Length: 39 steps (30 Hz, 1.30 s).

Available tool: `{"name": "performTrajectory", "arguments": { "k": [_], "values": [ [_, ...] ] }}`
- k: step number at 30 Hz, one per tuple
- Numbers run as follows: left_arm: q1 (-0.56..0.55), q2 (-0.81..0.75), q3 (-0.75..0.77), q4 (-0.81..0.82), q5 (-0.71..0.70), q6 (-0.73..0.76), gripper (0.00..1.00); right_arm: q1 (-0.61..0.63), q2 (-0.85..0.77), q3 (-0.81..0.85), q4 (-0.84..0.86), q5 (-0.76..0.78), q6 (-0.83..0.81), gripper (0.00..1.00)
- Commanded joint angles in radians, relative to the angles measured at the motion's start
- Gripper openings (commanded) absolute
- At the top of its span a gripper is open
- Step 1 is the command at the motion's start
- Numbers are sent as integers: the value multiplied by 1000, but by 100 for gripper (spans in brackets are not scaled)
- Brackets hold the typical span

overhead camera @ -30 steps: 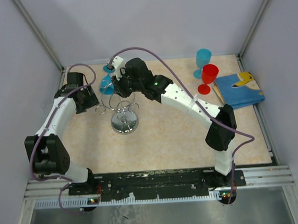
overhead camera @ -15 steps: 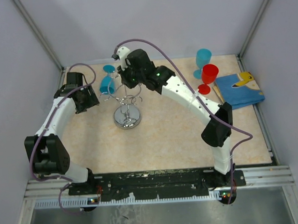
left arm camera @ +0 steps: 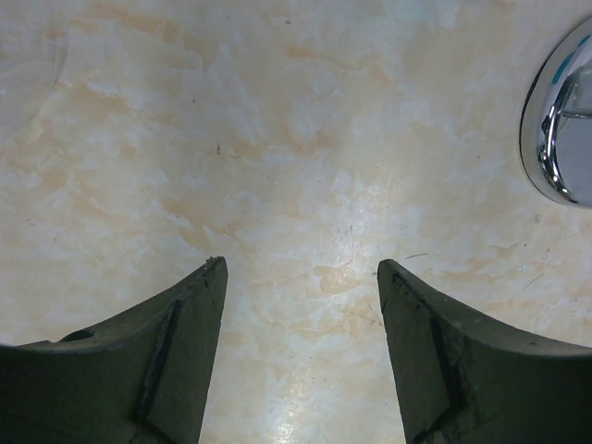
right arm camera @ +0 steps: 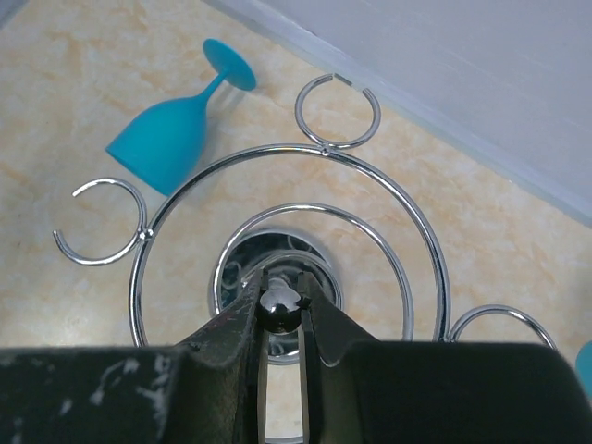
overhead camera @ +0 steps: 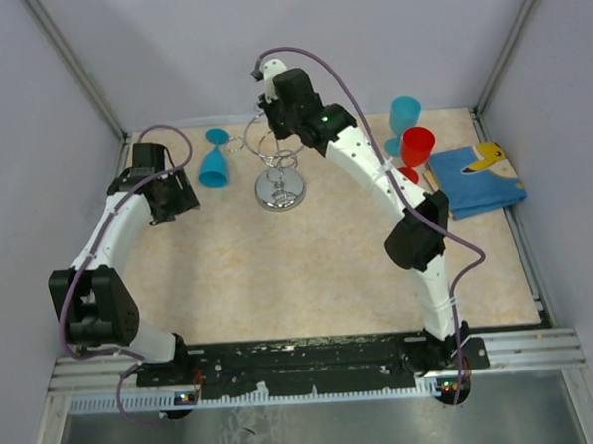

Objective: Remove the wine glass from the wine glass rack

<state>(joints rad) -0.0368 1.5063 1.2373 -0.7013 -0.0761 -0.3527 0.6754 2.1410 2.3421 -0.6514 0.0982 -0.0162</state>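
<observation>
The blue wine glass [overhead camera: 212,168] lies on its side on the table, apart from the wine glass rack; the right wrist view shows the glass [right arm camera: 164,139] with its foot toward the back wall. The wine glass rack [overhead camera: 281,189], chrome with looped wire arms [right arm camera: 338,153], stands right of the glass. My right gripper [right arm camera: 281,302] is above it, shut on the ball atop its central post. My left gripper [left arm camera: 301,270] hovers open over bare table, left of the glass, with the rack's round base [left arm camera: 560,129] at its view's right edge.
A light blue cup [overhead camera: 404,116] and a red cup [overhead camera: 416,149] stand at the back right, beside a blue cloth [overhead camera: 478,179] with a yellow picture. Grey walls close in the back and both sides.
My right gripper closed on the rack's top ball and carried the rack right and toward the back. The blue glass stayed behind at the left. The left arm has not moved.
</observation>
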Motion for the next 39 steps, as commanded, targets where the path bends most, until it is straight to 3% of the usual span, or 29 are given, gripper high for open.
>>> {"name": "performTrajectory", "arguments": {
  "k": [1, 2, 4, 6, 8, 13, 18, 24, 27, 34, 39],
  "values": [
    [5, 2, 5, 18, 38, 28, 72, 4, -48, -12, 172, -1, 20, 0],
    [5, 6, 6, 18, 40, 33, 72, 3, -55, -24, 173, 2, 21, 12],
    [5, 6, 12, 19, 47, 38, 72, 3, -80, -58, 191, 13, 21, 51],
    [5, 1, 10, 30, 56, 44, 73, 2, -110, -101, 221, 35, 17, 79],
    [5, -6, 8, 40, 62, 47, 73, 0, -134, -133, 239, 53, 14, 97],
    [6, -20, 7, 51, 53, 55, 74, -5, -181, -167, 263, 115, 11, 99],
    [5, -30, 6, 56, 38, 61, 75, -5, -299, -336, 415, 186, 6, 99],
    [6, -38, 6, 64, 33, 61, 76, -13, -351, -339, 345, 293, 10, 99],
    [6, -50, 8, 77, 33, 54, 75, -30, -443, -463, 370, 335, 26, 99],
    [4, -91, 61, 203, 153, 46, 78, -316, -751, -869, 399, 67, 333, 99],
    [3, -109, 106, 259, 139, 46, 82, -343, -810, -979, 378, -68, 338, 99]
  ]
}}
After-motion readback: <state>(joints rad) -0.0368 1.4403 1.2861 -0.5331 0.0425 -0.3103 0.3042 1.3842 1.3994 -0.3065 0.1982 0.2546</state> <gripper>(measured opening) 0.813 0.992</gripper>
